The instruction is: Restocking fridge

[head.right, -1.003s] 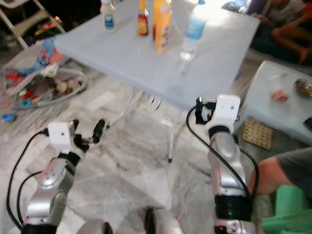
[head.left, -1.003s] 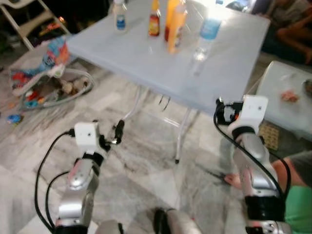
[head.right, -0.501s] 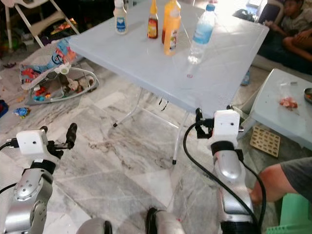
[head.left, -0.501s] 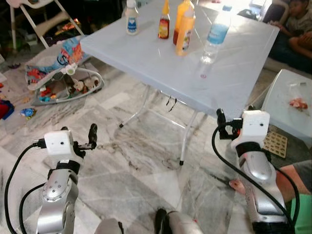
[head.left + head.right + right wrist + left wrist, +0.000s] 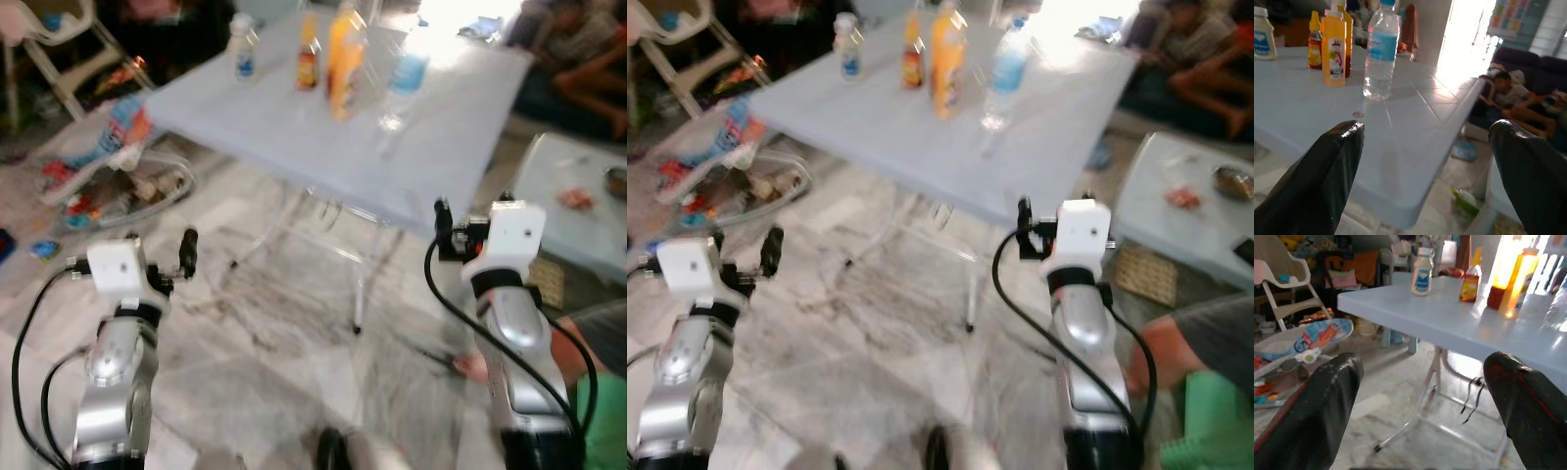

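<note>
No label lettering is reading clearly: the water bottle (image 5: 1380, 51) is wearing a blue band, the orange bottle (image 5: 1333, 49) a pale printed label, the white jar (image 5: 1263, 33) a blue one. They are standing on the pale blue folding desk (image 5: 1410, 127), over grey marbled floor (image 5: 284, 323), with a baby bouncer (image 5: 108, 162) at nine o'clock. The left pincer (image 5: 1425, 396) and right pincer (image 5: 1422, 166) are hanging wide open, gripping nothing, short of the desk.
</note>
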Tool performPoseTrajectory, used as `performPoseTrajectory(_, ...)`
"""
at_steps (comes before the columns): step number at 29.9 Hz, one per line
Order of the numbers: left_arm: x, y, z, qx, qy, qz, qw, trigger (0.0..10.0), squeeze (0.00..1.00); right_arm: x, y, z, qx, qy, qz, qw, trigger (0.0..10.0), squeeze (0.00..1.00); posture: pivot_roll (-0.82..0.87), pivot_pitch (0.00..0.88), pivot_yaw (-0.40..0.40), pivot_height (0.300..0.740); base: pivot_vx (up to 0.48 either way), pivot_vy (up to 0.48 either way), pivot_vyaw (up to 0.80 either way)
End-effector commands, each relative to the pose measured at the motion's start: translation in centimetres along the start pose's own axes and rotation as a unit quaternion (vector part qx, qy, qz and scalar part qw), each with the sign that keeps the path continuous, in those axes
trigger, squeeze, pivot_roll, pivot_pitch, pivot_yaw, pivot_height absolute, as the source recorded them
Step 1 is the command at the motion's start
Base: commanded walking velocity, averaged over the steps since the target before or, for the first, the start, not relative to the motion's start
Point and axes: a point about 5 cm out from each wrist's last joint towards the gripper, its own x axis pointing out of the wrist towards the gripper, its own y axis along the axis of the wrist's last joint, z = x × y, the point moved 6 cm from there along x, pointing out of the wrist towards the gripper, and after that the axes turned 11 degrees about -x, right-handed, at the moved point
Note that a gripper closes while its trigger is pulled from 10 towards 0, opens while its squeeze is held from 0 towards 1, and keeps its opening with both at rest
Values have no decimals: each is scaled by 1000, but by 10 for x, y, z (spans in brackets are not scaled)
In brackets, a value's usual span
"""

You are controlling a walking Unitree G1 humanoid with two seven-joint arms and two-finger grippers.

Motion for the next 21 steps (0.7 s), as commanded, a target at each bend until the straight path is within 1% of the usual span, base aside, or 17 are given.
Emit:
performPoseTrajectory(1, 0, -3, 3, 0, -3, -6, 1000, 10000, 0, 2, 7, -1, 3, 2, 12, 1000, 10000, 0, -6, 24, -56, 740, 289, 0, 0)
performPoseTrajectory(5, 1, -5, 4, -6, 1, -3, 1000, 10000, 0, 6, 11, -11, 5, 25, 18, 1000, 10000, 0, 7, 15, -84, 740, 263, 0, 0)
performPoseTrajectory(6, 1, -5, 4, -7, 3, -2, 1000, 10000, 0, 7, 12, -13, 4, 29, 19, 999, 10000, 0, 9, 15, -88, 740, 0, 0, 0)
performPoseTrajectory(11, 2, -6, 8, -7, -2, -1, 1000, 10000, 0, 11, 14, -14, 3, 35, 22, 999, 10000, 0, 14, 21, -95, 740, 0, 0, 0)
performPoseTrajectory(12, 3, -6, 12, -6, -10, -2, 1000, 10000, 0, 12, 15, -14, 1, 36, 25, 999, 10000, 0, 12, 23, -90, 740, 266, 0, 0)
performPoseTrajectory(16, 5, -5, 16, -5, -23, -3, 1000, 10000, 0, 14, 19, -11, -7, 31, 33, 999, 10000, 0, -3, 40, -69, 740, 309, 0, 0)
performPoseTrajectory(21, 10, -9, 23, -9, -46, -20, 999, 10000, 0, 19, 23, 1, -23, 9, 43, 999, 10000, 0, -27, 68, -38, 740, 428, 0, 0)
